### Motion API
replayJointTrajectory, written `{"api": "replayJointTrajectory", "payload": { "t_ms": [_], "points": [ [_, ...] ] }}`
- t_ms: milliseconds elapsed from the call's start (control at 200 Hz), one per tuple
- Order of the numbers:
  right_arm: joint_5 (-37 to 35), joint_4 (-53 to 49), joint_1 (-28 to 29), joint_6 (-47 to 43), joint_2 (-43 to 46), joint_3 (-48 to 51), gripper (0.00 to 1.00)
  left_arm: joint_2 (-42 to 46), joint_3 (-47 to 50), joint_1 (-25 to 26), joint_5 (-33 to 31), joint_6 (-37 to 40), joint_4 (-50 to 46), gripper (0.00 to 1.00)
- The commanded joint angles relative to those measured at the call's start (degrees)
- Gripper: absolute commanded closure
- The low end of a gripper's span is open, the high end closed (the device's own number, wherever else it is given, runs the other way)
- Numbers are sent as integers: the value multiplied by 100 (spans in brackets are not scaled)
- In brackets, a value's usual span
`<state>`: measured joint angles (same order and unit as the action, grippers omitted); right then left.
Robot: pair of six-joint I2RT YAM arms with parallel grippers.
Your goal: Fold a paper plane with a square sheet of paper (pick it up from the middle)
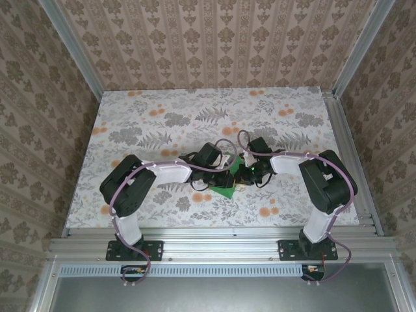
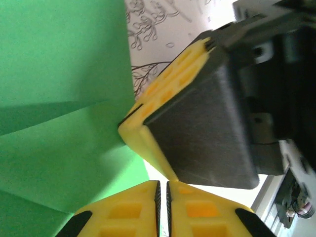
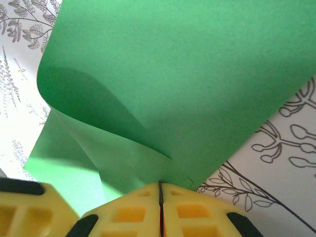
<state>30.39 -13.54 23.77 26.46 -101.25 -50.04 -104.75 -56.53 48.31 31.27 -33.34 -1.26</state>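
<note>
The square sheet of paper (image 1: 224,190) is bright green and lies partly folded on the floral table, between the two arms. In the right wrist view the paper (image 3: 187,74) has a flap curled over, and its folded edge runs into my right gripper (image 3: 160,190), which is shut on it. In the left wrist view the paper (image 2: 59,74) shows a crease. My left gripper (image 2: 163,190) sits beside the paper's edge with its jaws almost together and nothing clearly between them. The right gripper (image 2: 129,121) pinches the paper just ahead of it. Both grippers (image 1: 224,181) (image 1: 244,177) meet tip to tip.
The floral tabletop (image 1: 162,117) stretches out behind and to both sides of the paper. Aluminium rails (image 1: 344,149) and patterned walls bound it. A yellow finger (image 3: 29,210) of the left gripper sits close at the lower left in the right wrist view.
</note>
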Motion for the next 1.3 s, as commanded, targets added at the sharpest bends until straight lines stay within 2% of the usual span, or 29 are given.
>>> {"api": "replayJointTrajectory", "payload": {
  "t_ms": [0,265,515,795,1295],
  "points": [
    [-468,-400,34,-97,-166,126,89,-259,-114,21,43,172,-70,86],
    [-441,-372,35,-84,-141,126,89,-447,-68,12,-293,433,-391,86],
    [-446,-390,31,-78,-98,126,89,-386,75,-132,-437,292,-226,87],
    [-443,-349,32,-59,-111,161,89,-90,460,-389,-145,-164,580,86],
    [-393,-388,47,-80,-101,76,89,-474,-229,-683,78,113,156,85]
  ]
}}
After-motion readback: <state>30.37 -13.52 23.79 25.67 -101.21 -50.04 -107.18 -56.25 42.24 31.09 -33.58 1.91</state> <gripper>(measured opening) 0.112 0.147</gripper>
